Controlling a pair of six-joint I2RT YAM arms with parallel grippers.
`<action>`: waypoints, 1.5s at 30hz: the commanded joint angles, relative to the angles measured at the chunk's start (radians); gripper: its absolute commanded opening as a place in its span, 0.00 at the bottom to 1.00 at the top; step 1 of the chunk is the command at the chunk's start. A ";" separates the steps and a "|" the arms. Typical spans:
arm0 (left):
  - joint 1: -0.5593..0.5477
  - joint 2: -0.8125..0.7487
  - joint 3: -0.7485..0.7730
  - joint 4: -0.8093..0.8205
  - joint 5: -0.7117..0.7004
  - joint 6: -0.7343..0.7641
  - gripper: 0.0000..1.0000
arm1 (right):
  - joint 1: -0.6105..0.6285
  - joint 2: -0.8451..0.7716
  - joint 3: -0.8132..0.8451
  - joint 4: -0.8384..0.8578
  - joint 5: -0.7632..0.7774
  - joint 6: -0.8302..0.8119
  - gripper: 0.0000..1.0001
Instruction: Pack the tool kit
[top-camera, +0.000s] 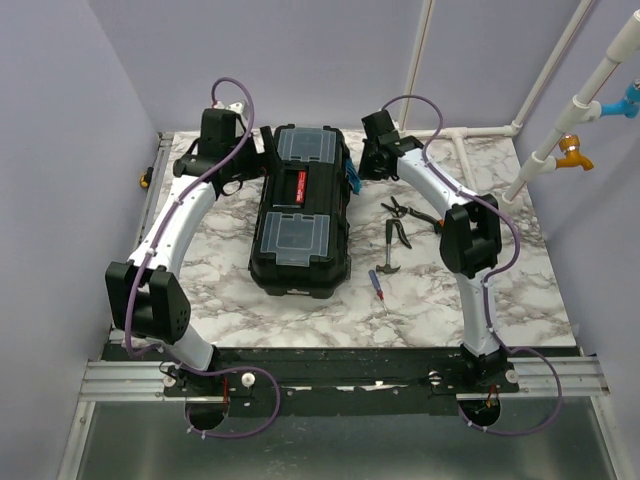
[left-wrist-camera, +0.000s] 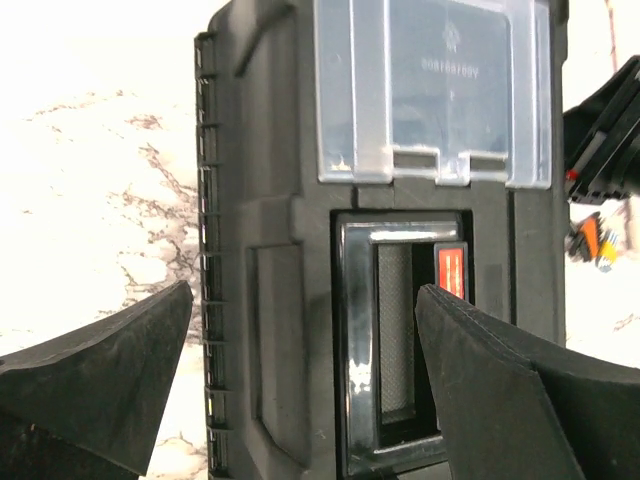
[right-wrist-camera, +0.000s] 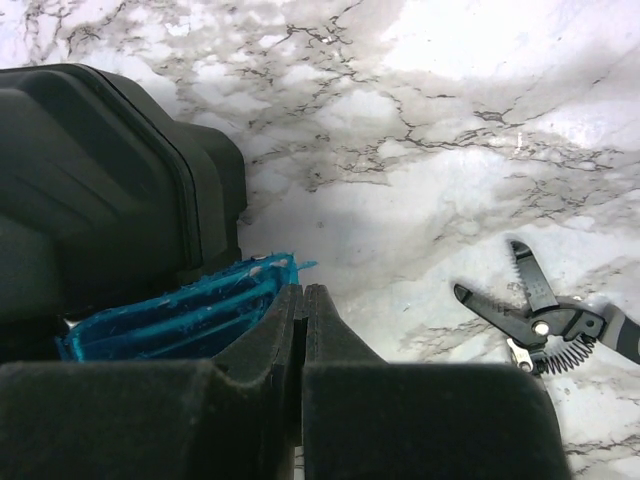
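- Black plastic toolbox (top-camera: 300, 210): it lies lengthways in the middle of the marble table (top-camera: 500, 290) with its lid down. Nothing is packed yet, by the look of it.
- Teal latch (right-wrist-camera: 180, 315): it sits on the box's right flank. Your right end effector (right-wrist-camera: 303, 300) is shut tight with nothing in it, fingertips just beside the latch's edge. Risk: closed tips can skid off the slick plastic. The push would then shove the whole box sideways instead of freeing the catch.
- Left end effector (left-wrist-camera: 305, 300): it is spread wide and holds nothing, hanging over the lid near the lid handle (left-wrist-camera: 405, 340) and a clear lid compartment (left-wrist-camera: 430, 90). Risk: the ribbed hinge edge faces this side, so a rising lid would likely swing towards this arm and foul it.
- Both arms: they crowd the far half of the box. Watch for wrist-to-wrist contact if you bring either across.
- Wire strippers (right-wrist-camera: 540, 320): these are loose on the table to the right of the box. Risk: a slipping right arm could sweep them out of reach.
- Screwdriver (top-camera: 381, 292): it lies nearer the arm bases, beside a dark-handled tool (top-camera: 393, 240) that I cannot name with certainty. Risk: a sliding box could nudge either.
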 joint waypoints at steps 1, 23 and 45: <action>0.054 -0.026 -0.004 0.093 0.077 -0.065 0.96 | 0.021 0.043 0.071 -0.078 0.073 -0.030 0.01; 0.124 0.317 -0.070 0.604 0.602 -0.376 0.89 | 0.087 0.264 0.405 -0.282 0.062 -0.062 0.04; 0.094 0.390 -0.210 0.695 0.685 -0.348 0.81 | 0.100 0.261 0.321 0.000 -0.307 0.026 0.01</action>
